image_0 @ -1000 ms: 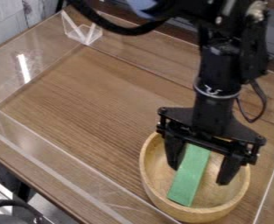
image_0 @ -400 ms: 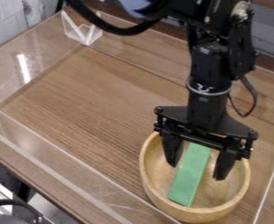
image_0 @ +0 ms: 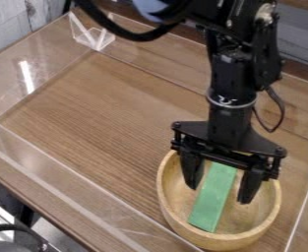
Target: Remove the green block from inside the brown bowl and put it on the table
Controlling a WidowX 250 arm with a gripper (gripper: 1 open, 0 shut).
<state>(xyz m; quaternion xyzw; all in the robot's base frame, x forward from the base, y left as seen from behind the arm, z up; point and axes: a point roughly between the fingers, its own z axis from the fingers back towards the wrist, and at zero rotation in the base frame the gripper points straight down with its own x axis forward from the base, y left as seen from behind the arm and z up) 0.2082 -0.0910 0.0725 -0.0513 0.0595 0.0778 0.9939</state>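
Lying in the brown bowl [image_0: 180, 212], green block [image_0: 213, 199] sits between spread fingers [image_0: 196, 177].

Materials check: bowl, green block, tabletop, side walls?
Brown bowl: looks like light wood, matte, faint grain on its thick rim. Green block: uniform matte green, painted wood or plastic, can't tell. Table: wood-grain surface with dark streaks, possibly laminate. Walls: clear, glossy, likely acrylic.
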